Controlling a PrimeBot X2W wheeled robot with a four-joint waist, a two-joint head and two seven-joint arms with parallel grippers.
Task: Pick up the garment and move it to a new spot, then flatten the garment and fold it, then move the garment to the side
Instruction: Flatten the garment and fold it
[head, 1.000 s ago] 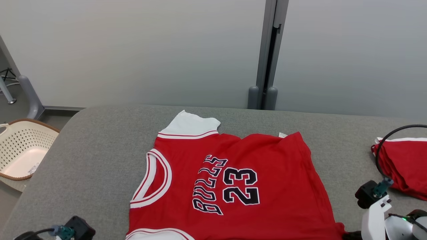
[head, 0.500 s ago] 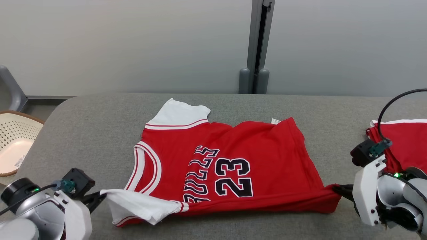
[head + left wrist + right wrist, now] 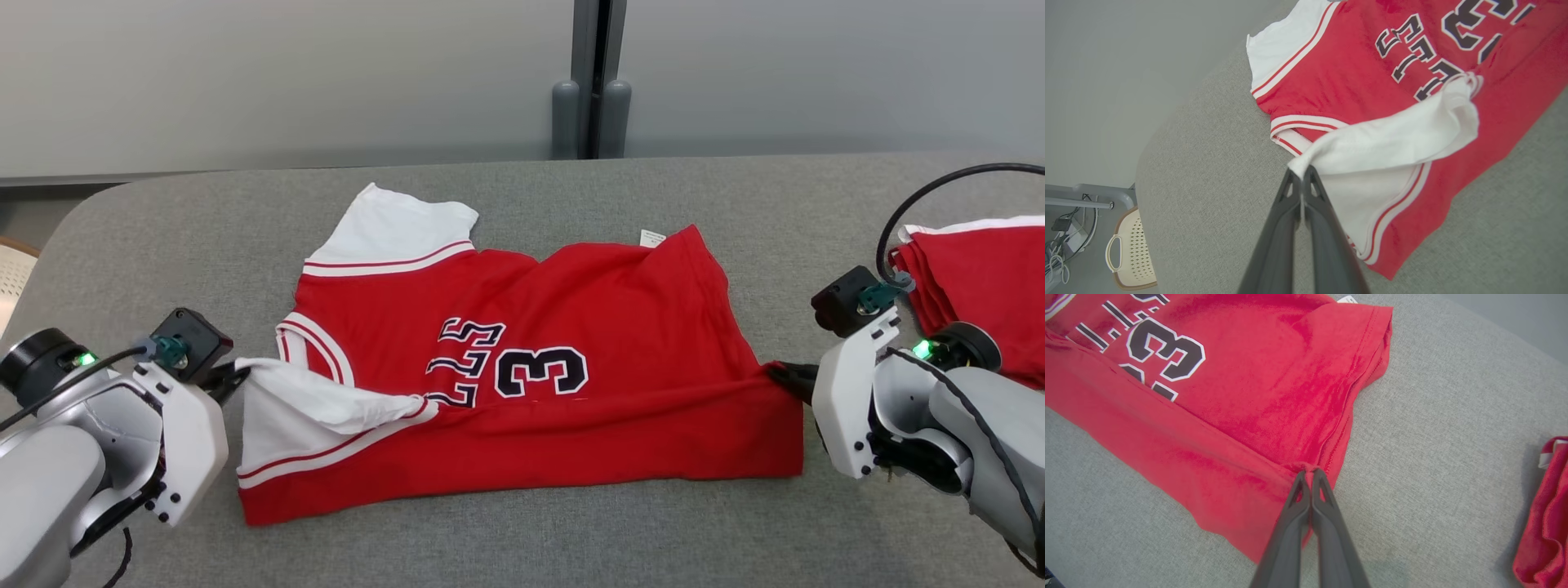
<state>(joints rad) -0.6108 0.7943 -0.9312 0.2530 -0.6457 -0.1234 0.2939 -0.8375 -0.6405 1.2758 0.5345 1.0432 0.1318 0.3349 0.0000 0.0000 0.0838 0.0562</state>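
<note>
The garment (image 3: 588, 310) is a red jersey with white sleeves and black lettering, spread on the grey table (image 3: 506, 523). Its near long edge is lifted and carried over the printed front, covering part of the number. My left gripper (image 3: 233, 374) is shut on the white near sleeve (image 3: 1392, 139) at the left; in the left wrist view my left gripper (image 3: 1301, 173) pinches the sleeve's tip. My right gripper (image 3: 782, 377) is shut on the red hem corner at the right, and in the right wrist view my right gripper (image 3: 1309, 473) bites the bunched hem of the garment (image 3: 1274, 396).
A pile of folded red clothes (image 3: 980, 286) lies at the table's right edge, also seen as red clothes (image 3: 1545, 522). A cream laundry basket (image 3: 1131, 253) stands on the floor off the table's left end. A grey wall with a vertical post (image 3: 589, 82) is behind.
Both grippers have carried the near edge of the garment further over its front, hiding the 2 and part of the lettering. The head camera has tilted down, so the whole scene has shifted.
</note>
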